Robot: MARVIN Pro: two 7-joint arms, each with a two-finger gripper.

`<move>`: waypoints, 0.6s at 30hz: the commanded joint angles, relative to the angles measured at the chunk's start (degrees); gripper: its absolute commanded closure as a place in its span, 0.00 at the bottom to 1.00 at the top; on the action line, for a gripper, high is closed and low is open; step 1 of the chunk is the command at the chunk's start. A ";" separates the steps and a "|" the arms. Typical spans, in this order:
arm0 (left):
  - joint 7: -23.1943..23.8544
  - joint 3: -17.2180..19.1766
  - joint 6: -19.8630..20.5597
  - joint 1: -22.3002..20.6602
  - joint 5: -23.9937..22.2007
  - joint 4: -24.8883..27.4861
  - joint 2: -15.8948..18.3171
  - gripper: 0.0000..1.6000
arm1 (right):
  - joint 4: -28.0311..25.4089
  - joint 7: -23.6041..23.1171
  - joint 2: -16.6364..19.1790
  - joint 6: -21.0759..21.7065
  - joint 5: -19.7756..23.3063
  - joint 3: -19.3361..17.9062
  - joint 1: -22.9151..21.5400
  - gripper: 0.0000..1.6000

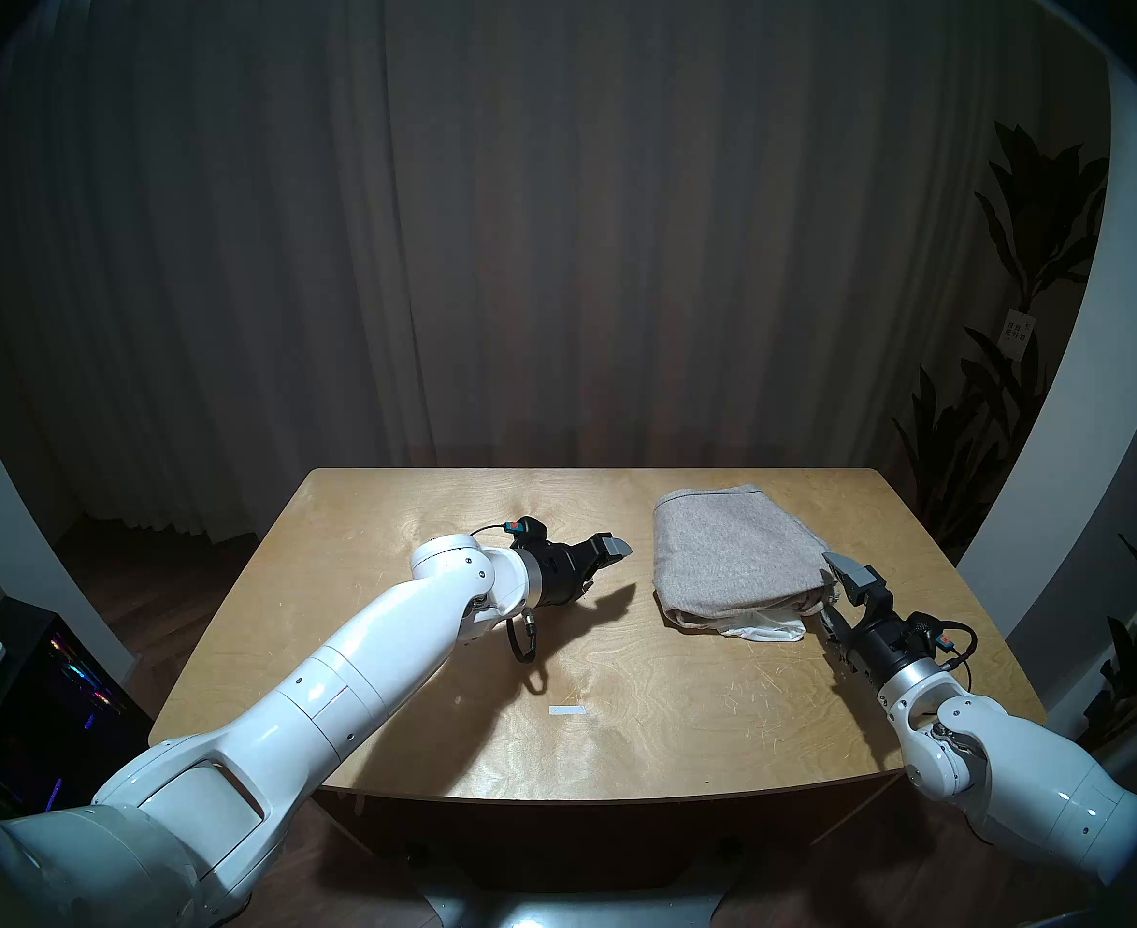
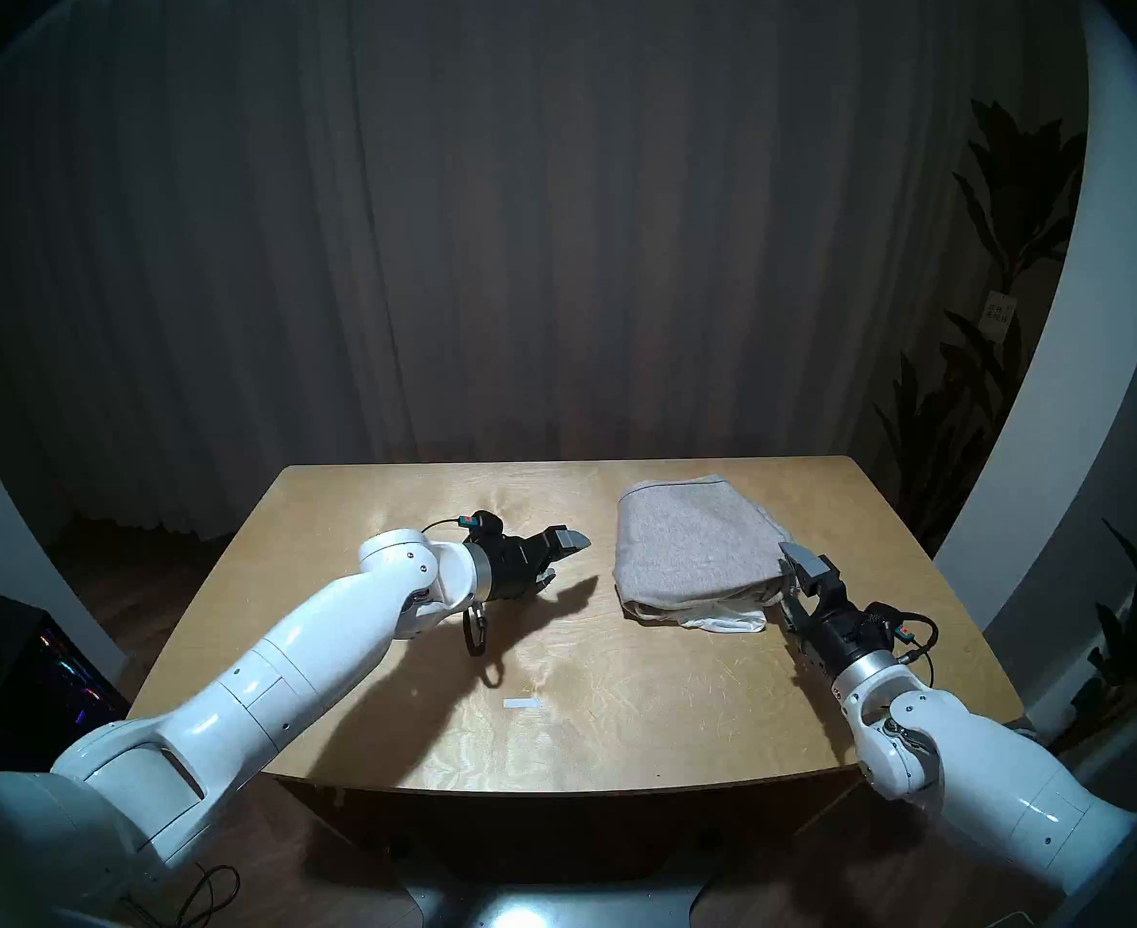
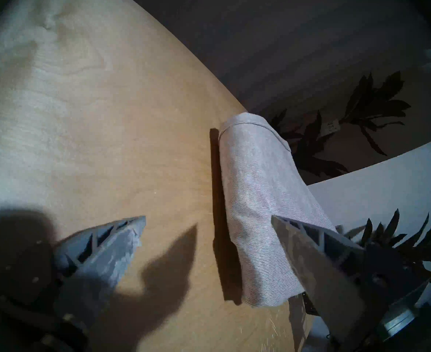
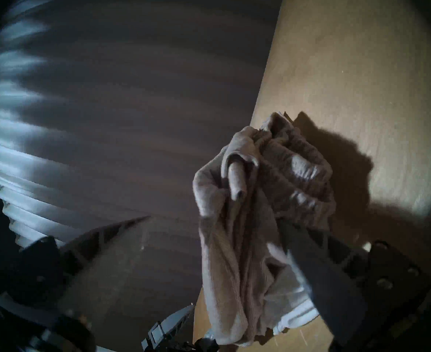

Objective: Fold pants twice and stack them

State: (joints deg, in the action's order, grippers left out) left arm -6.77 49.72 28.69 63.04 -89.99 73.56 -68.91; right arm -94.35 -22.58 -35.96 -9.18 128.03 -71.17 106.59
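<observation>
The grey-beige pants lie folded on the right half of the table. The white shorts lie under them, with only an edge showing at the pile's near side. My left gripper hovers open to the left of the pile, apart from it. In the left wrist view the pants lie beyond that gripper. My right gripper stands open at the pile's near right corner. In the right wrist view bunched grey cloth and white cloth rest against one finger.
The wooden table carries a small white tape strip near its front middle. Dark curtains hang behind it. Potted plants stand off the right edge. A lit computer case sits on the floor at the left.
</observation>
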 commanded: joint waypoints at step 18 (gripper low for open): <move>2.17 5.52 -5.44 1.97 1.88 12.53 7.59 0.00 | -7.20 -4.79 14.52 -5.20 -1.32 -15.84 13.66 0.00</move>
State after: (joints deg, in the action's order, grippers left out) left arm -5.54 53.73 24.61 65.53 -89.41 82.31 -63.75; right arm -100.99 -24.56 -25.84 -11.69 127.77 -81.45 117.64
